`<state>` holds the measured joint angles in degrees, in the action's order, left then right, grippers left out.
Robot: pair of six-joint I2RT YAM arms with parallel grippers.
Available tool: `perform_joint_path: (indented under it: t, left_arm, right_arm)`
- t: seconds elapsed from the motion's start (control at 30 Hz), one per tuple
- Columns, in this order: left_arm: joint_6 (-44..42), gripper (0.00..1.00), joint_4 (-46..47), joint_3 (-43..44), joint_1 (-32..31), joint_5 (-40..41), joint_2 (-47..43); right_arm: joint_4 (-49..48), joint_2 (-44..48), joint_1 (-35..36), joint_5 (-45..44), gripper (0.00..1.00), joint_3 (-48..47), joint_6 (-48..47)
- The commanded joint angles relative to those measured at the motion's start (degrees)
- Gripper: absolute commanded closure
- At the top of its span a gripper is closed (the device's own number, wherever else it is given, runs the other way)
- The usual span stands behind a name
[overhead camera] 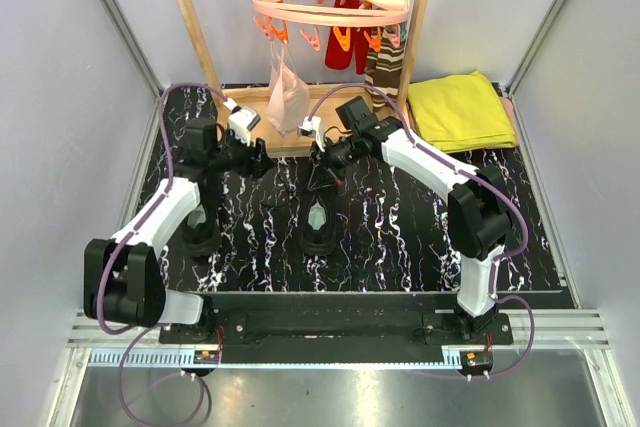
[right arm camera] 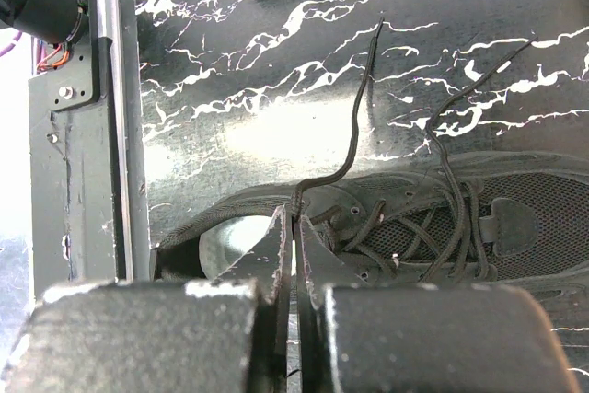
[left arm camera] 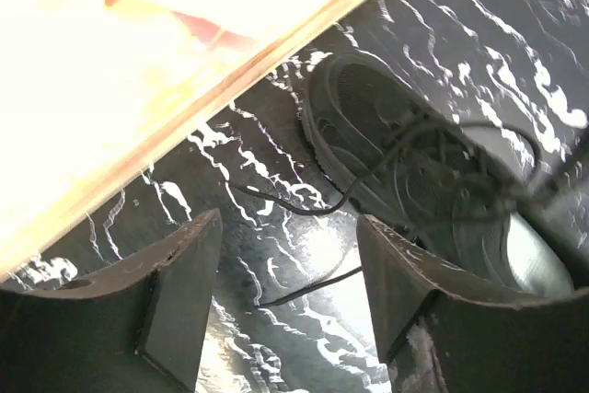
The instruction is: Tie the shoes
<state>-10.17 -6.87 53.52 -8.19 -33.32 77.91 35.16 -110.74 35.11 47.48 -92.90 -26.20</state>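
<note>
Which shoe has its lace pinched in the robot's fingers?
The middle shoe, with the pale insole showing: the right arm's fingers are shut on its lace. The other shoe, partly under the left arm, is not held.

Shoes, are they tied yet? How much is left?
Not yet. Done: nothing; the shoe has no knot, and its laces lie slack. In hand: the right gripper is shut on one lace, and the left gripper hangs open over a loose end on the table. Left: crossing, knotting and the bow, then the second shoe.
</note>
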Motion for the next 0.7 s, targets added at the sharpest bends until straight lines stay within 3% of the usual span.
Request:
perform_joint_path:
  t: [0.0,0.27,0.47,0.67]
  left_arm:
    - [14.5,0.34,2.2,1.4,-2.4,12.8,4.6]
    - [31.5,0.38,-5.7,9.2,-10.2,35.5,16.9]
    - [35.5,0.43,-11.6,14.7,-12.2,44.3,23.9]
    - [36.8,0.45,-13.1,17.8,-13.3,45.6,28.4]
  right_arm:
    - [-1.3,2.1,0.6,-0.2,1.0,0.4,-0.5]
    - [-1.3,2.4,0.6,-1.1,1.0,1.4,-1.1]
    - [-1.5,1.9,0.6,-1.0,1.0,1.3,-0.6]
    - [-1.6,1.4,0.6,-1.3,1.0,1.1,-1.1]
